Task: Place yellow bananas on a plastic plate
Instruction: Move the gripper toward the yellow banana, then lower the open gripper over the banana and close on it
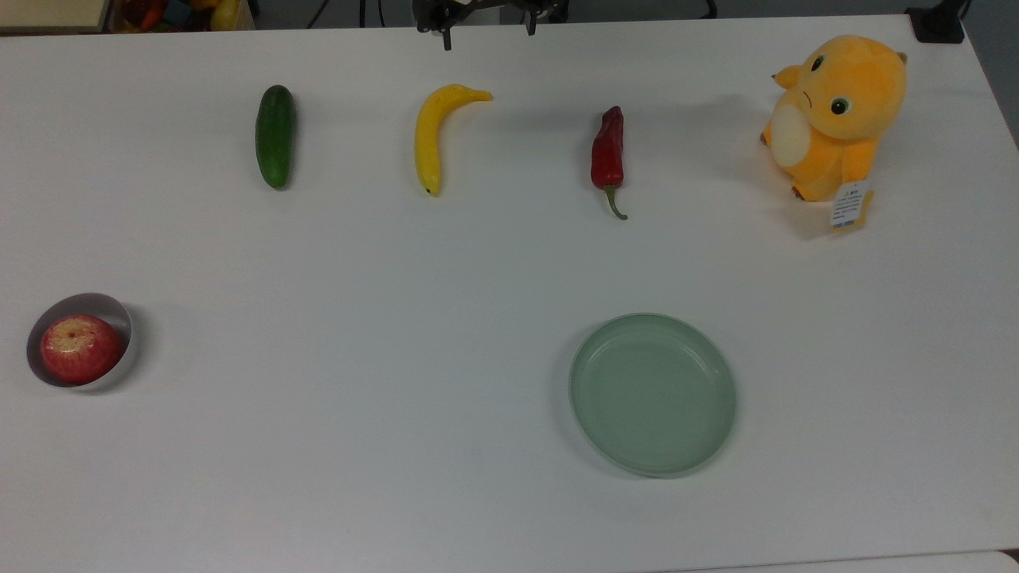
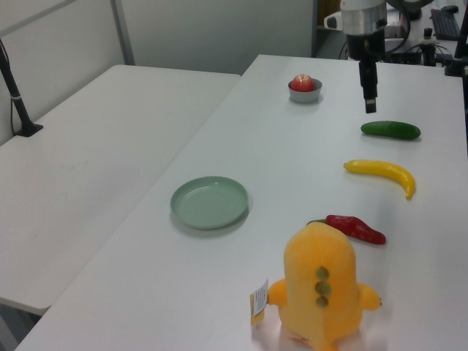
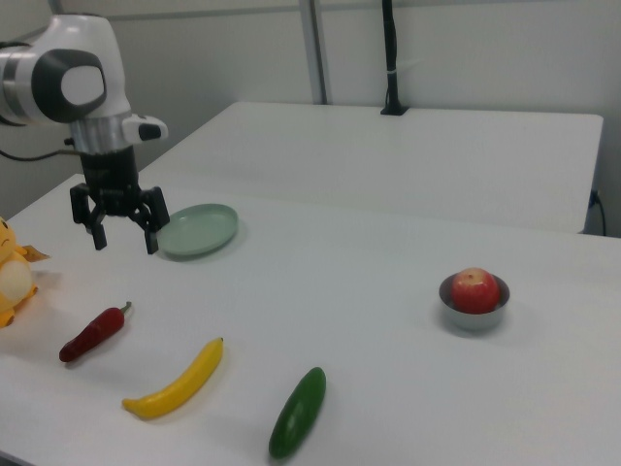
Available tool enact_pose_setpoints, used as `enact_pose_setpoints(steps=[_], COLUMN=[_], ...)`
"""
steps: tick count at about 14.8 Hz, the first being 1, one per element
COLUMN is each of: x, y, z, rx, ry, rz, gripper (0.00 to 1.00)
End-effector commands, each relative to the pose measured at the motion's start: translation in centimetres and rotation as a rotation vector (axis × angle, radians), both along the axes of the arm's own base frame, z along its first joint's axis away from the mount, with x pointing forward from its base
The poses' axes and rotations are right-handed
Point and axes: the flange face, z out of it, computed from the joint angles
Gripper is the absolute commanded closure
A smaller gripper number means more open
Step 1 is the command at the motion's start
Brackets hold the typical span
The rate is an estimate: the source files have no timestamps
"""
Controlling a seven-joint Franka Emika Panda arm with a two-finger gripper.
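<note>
The yellow banana (image 1: pixel 430 139) lies on the white table between a cucumber and a chili, also seen in the left view (image 2: pixel 384 172) and the right view (image 3: pixel 179 382). The mint-green plate (image 1: pixel 653 394) sits empty nearer the top view's bottom right (image 2: pixel 210 202) (image 3: pixel 199 230). My gripper (image 1: pixel 487 36) hangs open above the table at the top view's upper edge, just beyond the banana's stem end. In the right view the gripper (image 3: pixel 124 238) shows its fingers spread wide with nothing between them. In the left view the gripper (image 2: pixel 369 99) hovers above the cucumber's side of the row.
A dark green cucumber (image 1: pixel 275 135) lies at the banana's left in the top view and a red chili (image 1: pixel 607 155) at its right. An orange plush toy (image 1: pixel 836 115) stands at the upper right. A small bowl (image 1: pixel 119 318) with a red apple sits at the left edge.
</note>
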Motion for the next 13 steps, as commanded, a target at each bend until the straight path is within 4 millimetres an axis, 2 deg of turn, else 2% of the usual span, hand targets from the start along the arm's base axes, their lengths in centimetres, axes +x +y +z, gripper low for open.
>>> enact_pose_setpoints(steps=[1, 2, 3, 6, 9, 10, 11, 13], x=[-1.7, -1.7, -2.0, -2.7, -3.6, -4.0, -4.2, -4.1], y=[-1.5, -3.5, -4.2, -7.6, -8.4, -10.0, -10.2, -10.6], z=[-3.2, -4.0, -5.1, -9.9, -14.4, -15.7, -16.7, -17.7], rx=[-0.022, -0.025, -0.028, -0.027, -0.029, -0.027, -0.022, -0.02], ry=[0.078, 0.097, 0.119, 0.126, 0.099, 0.087, 0.063, 0.037], rz=[-0.009, -0.047, -0.06, -0.141, -0.179, -0.218, -0.224, -0.23], gripper=[0.0, 0.0, 0.0, 0.0, 0.0, 0.0, 0.0, 0.0])
